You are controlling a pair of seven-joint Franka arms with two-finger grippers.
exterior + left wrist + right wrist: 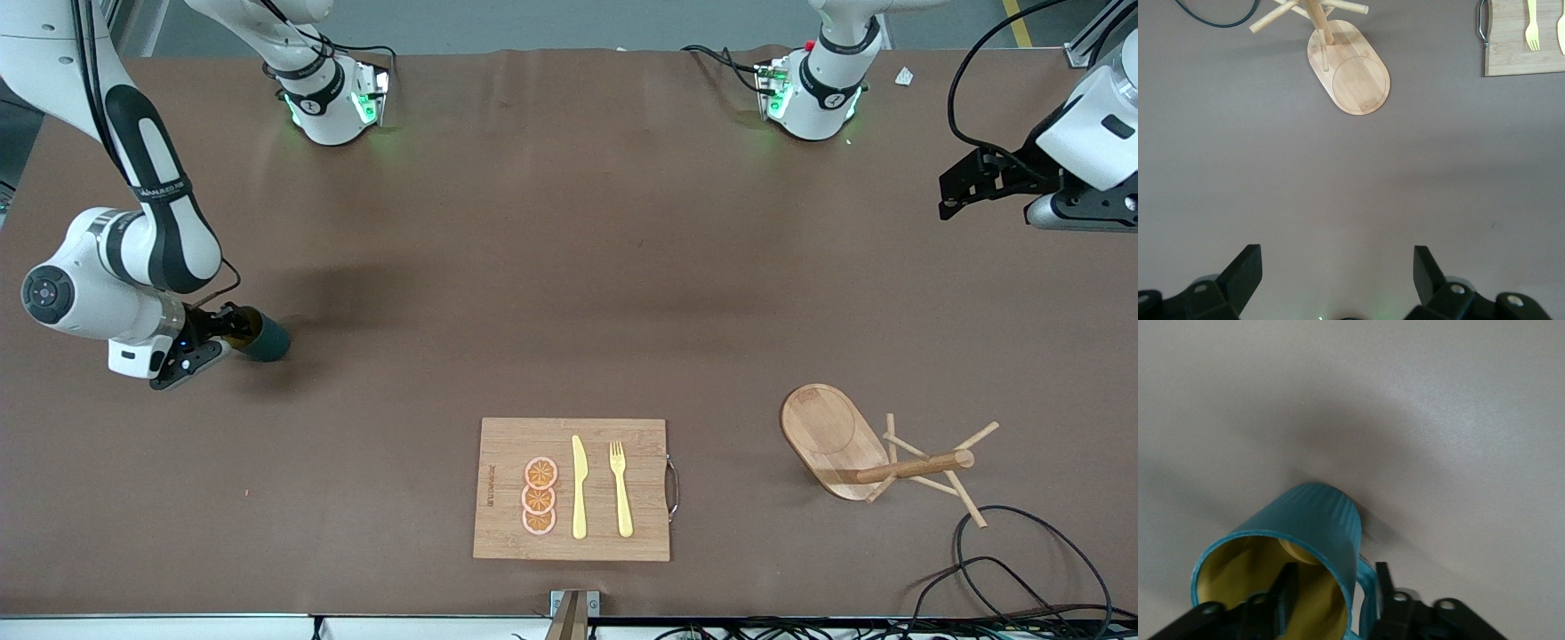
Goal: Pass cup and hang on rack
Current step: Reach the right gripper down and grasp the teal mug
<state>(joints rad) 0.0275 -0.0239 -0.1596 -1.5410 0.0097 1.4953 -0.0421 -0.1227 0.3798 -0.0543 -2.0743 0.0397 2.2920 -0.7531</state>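
On your bench [569, 267], the rack [853, 449] stands bare toward the left arm's end. Your right hand [233, 336] is closing on the cup's wall at its own end; handover and hanging remain. Your left hand [965, 187] waits aloft, fingers spread wide.

Item count, table:
1 cup [265, 337], 1 rack [855, 449], 1 cutting board [507, 530], 3 orange slices [540, 496], 1 yellow knife [579, 489], 1 yellow fork [621, 488]. My 2 grippers: right gripper [213, 338], left gripper [956, 188].
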